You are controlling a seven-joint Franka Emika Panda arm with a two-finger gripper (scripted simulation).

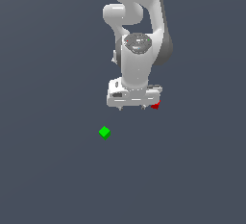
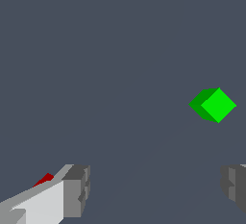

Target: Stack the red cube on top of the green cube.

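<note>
The green cube sits on the dark grey floor, towards the exterior view's left of the arm; it also shows in the wrist view. The red cube is mostly hidden behind the white gripper at its right edge in the exterior view; in the wrist view only a red sliver shows beside one finger. The gripper is open and empty, its fingers wide apart. It hangs above the floor, with neither cube between the fingers.
The white arm rises behind the gripper. The floor is a plain dark grey surface with nothing else on it in view.
</note>
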